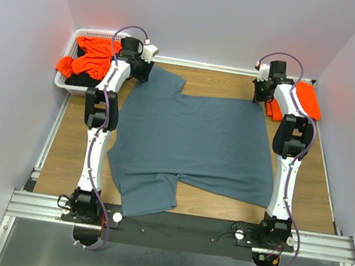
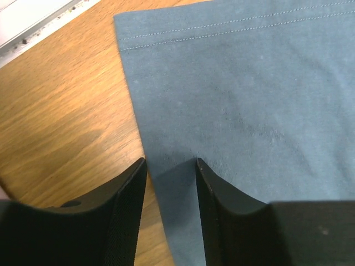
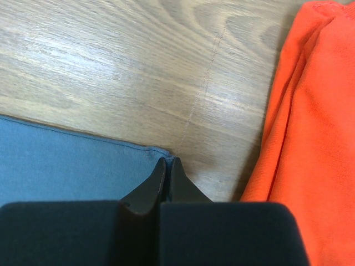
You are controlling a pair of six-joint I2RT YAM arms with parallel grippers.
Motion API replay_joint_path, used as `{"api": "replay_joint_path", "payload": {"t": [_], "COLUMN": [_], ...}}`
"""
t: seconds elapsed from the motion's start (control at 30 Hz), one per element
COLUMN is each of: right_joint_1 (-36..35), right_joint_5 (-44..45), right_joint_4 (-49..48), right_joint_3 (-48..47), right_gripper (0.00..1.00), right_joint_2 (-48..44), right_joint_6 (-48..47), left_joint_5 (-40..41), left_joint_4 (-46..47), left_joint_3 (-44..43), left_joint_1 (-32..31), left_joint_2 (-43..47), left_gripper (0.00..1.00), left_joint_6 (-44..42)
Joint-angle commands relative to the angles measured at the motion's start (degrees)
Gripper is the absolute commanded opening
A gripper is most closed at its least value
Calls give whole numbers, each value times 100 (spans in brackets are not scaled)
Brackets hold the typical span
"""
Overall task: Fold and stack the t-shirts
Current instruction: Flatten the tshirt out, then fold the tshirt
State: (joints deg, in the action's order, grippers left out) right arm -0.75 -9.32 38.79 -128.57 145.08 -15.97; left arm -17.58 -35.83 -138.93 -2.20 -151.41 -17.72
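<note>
Slate blue-grey t-shirt (image 1: pixel 196 142): a plain, soft knit, matte, lying spread flat and almost free of creases at the centre of the wood-grain table (image 1: pixel 68 150). One short sleeve points toward eleven o'clock and the other toward seven o'clock. The straight bottom edge runs down the three o'clock side. The left wrist view shows a double row of stitching along the hem. Two bright orange t-shirts are noted. One crumpled orange t-shirt (image 1: pixel 92 57) is heaped in a white slotted plastic basket (image 1: pixel 96 31) at ten o'clock, off the table's corner. One folded orange t-shirt (image 1: pixel 309 99) lies flat on the table at two o'clock, near the grey shirt's far corner but apart from it, with bare wood between them. The left gripper (image 2: pixel 170 162) is over the eleven o'clock sleeve. Its black fingers stand a moderate gap apart, astride the cloth's side edge, with fabric lying in the gap and nothing clamped. The right gripper (image 3: pixel 167 159) is at the shirt's one o'clock corner, its fingers pressed fully together and their tips meeting exactly at the stitched corner. Whether cloth is caught between them cannot be determined.
</note>
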Motion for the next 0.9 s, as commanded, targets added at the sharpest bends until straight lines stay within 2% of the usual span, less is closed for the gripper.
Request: {"api": "replay_joint_path", "payload": {"t": [0.0,0.1,0.3,0.47,0.6,0.87], "right_joint_1": [23,23,23,31,23,49], "right_joint_5": [168,150,132,132,115,62], "right_joint_4": [305,305,305,305,305,296], "right_joint_3": [263,298,324,307,289,157], "right_gripper": [0,1,0,1,1,1], "right_joint_2": [126,91,47,38,-41,-524], "right_joint_6": [-144,-152,-161,-170,-187,-188], "left_joint_5": [-272,-219,-184,-35,36,-95], "left_joint_4": [-248,-310,-354,-310,-100,560], "left_joint_3": [-186,-301,-398,-319,50,893], "left_joint_1": [44,44,44,53,53,105], "left_joint_2": [-336,-397,-450,-415,-73,1412], "left_gripper": [48,42,36,0,0,0], "left_joint_6": [224,338,444,366,163,-109]}}
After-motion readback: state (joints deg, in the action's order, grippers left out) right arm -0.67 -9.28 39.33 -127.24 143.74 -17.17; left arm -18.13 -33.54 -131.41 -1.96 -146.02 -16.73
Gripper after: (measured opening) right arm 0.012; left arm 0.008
